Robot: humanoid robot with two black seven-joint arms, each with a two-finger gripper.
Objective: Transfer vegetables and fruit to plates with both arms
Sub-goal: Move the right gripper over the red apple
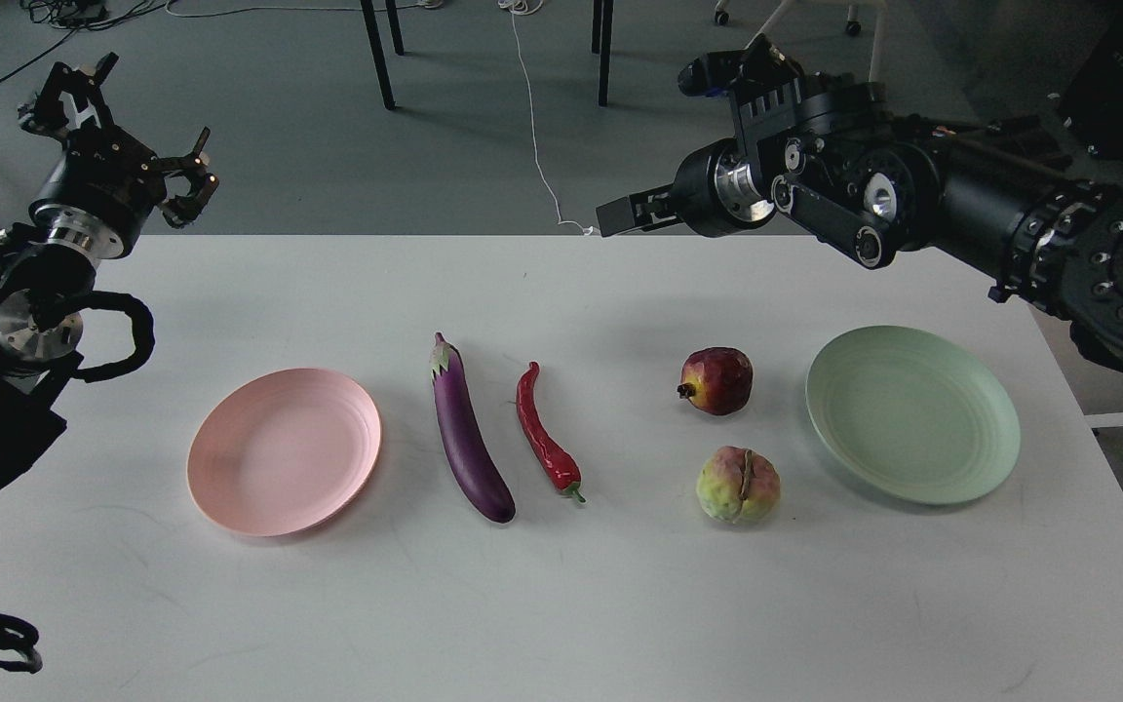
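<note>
On the white table [561, 604] a purple eggplant [469, 434] and a red chili pepper [544, 432] lie side by side in the middle. The pale pink plate [284, 450] to their left is empty. A dark red pomegranate [716, 380] and a lumpy yellow-green and pink fruit [738, 484] sit right of centre, next to the empty pale green plate [912, 413]. My left gripper [133, 132] is held high beyond the table's far left corner, claws spread open and empty. My right gripper [620, 214] points left above the far edge; its fingers cannot be told apart.
Beyond the table is grey floor with black chair legs [378, 54] and a white cable [537, 127]. My right arm's thick body [1010, 224] reaches over the far right corner. Looped black cables [123, 331] hang by my left arm.
</note>
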